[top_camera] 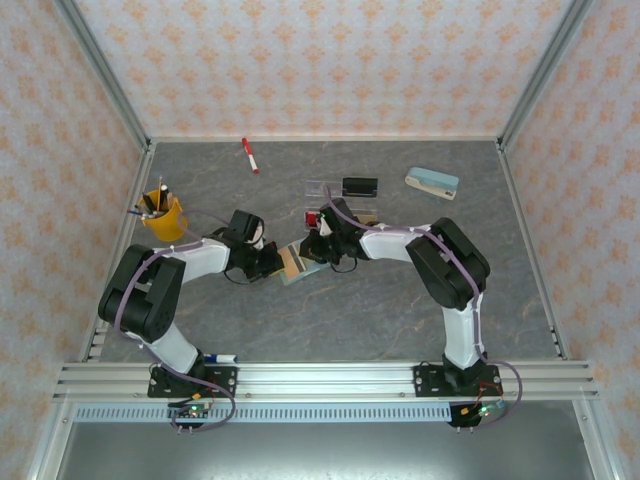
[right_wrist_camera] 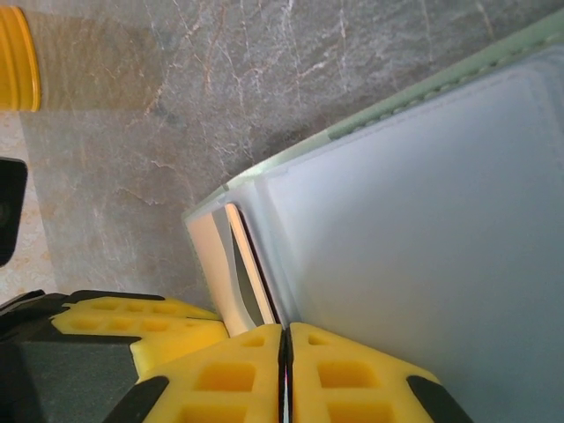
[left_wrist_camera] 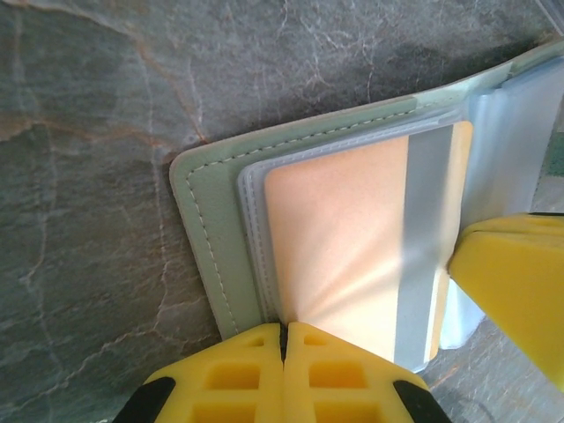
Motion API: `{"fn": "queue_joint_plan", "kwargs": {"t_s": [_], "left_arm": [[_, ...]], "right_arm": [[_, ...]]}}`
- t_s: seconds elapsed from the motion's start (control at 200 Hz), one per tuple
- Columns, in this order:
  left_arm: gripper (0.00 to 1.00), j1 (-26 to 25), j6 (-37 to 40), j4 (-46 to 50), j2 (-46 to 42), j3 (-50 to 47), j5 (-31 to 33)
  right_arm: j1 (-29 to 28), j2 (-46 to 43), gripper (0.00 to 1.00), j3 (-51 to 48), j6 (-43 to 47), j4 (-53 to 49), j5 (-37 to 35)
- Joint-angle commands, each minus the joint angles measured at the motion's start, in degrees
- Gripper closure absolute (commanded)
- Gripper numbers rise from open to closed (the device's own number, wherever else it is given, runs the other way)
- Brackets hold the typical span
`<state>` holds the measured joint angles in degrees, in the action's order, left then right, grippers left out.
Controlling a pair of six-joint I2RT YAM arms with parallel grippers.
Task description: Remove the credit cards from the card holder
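Yellow fingertips (left_wrist_camera: 229, 379) of the left hand (left_wrist_camera: 282, 339), shut tight, press on the open card holder (left_wrist_camera: 211, 238): extraction under way.
Holder lies flat on the desk (top_camera: 400, 300) between the hands, long axis roughly left-right. The right hand (right_wrist_camera: 284, 348) is slightly open, apparently on the edge of the tan card (left_wrist_camera: 344, 247), which sits mostly inside. Just far of the holder, the red card (top_camera: 311, 218) looks already out.

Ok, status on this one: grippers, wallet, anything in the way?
Left gripper shut, right gripper slightly open, on open wallet. Tan card in its sleeve. Nothing blocking.
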<state>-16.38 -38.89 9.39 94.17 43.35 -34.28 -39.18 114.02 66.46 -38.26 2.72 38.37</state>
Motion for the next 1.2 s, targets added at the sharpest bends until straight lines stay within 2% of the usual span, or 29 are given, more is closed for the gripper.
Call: {"fn": "queue_joint_plan", "kwargs": {"t_s": [0.0, 0.25, 0.741, 0.851, 0.951, 1.196], "left_arm": [[1.0, 0.62, 2.02, 7.31, 4.71, -3.11, 8.84], [1.0, 0.82, 2.33, 7.31, 4.97, -3.15, 8.62], [1.0, 0.78, 2.4, 6.97, 5.41, -3.01, 8.09], [1.0, 0.84, 2.33, 6.91, 5.49, -3.01, 8.05], [1.0, 0.89, 2.33, 6.78, 5.59, -3.01, 7.92], [1.0, 0.82, 2.16, 5.85, 6.09, -2.92, 6.61]], "right_arm": [[0.48, -0.72, 0.89, 0.15, 0.47, 2.47, -0.75], [0.86, -0.26, 0.85, 2.19, 3.39, -0.82, -0.17], [0.86, 4.18, 0.86, 6.76, 8.02, -7.33, 1.86], [0.86, 4.39, 0.88, 6.57, 8.16, -6.41, 4.87], [0.77, 4.54, 0.85, 6.23, 8.3, -5.24, 7.73], [-0.72, 5.64, 0.89, 8.21, 10.99, -8.11, 10.07]]}}
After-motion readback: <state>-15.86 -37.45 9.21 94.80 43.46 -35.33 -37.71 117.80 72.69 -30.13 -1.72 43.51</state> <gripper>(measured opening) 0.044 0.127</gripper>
